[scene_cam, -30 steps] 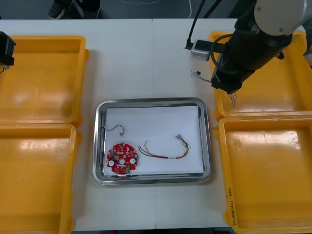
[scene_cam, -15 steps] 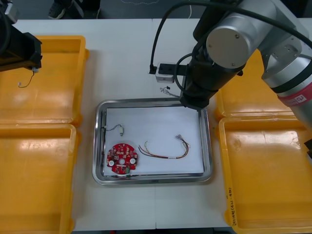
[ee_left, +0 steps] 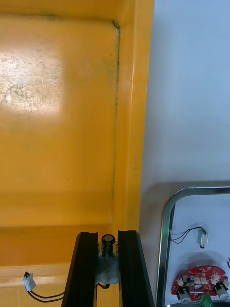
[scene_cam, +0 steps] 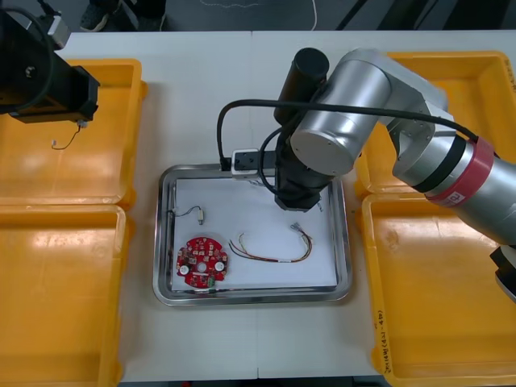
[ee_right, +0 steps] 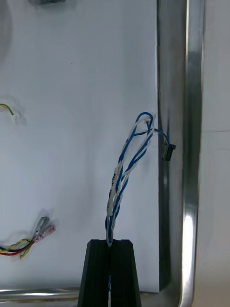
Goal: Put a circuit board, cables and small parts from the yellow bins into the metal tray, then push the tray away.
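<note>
**Lowering a limp cable over the tray**

The right gripper (ee_right: 109,242) hangs over the metal tray (ee_right: 191,144), close to its rim, its fingers pinched on the middle of the twisted blue and white cable (ee_right: 125,177). The cable looks light and floppy and is likely to simply drop on release, so a middle grip suits it. The left gripper (ee_left: 108,235), above a yellow bin (ee_left: 57,144), is clamped on a small metal part (ee_left: 108,261) with a thin black lead (ee_left: 48,293) trailing from it.
</note>
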Robot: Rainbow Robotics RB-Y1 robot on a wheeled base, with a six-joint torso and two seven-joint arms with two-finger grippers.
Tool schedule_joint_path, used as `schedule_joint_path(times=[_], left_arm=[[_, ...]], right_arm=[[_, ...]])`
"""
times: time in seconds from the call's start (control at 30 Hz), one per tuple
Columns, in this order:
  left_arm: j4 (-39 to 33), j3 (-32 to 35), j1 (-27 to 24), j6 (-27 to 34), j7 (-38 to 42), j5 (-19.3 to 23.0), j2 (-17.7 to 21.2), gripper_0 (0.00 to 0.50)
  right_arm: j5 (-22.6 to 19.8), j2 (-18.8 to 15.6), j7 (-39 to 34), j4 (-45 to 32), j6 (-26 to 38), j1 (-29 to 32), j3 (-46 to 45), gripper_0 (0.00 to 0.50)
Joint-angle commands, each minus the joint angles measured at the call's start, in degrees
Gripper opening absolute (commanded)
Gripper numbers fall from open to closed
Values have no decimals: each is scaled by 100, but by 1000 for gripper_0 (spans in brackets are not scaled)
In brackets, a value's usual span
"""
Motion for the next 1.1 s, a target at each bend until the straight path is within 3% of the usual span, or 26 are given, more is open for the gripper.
schedule_joint_path(times=[0.03, 0.5, 1.1], left_arm=[[-241, -147, -112, 41, 306, -18, -83, 0], [-285, -147, -103, 41, 393, -26, -136, 0], [-293, -130, -95, 41, 420, 44, -136, 0]], right_arm=[[83, 108, 258, -175, -192, -268, 329, 0], [215, 336, 390, 291, -386, -268, 557, 0], [232, 327, 373, 422, -544, -268, 689, 0]])
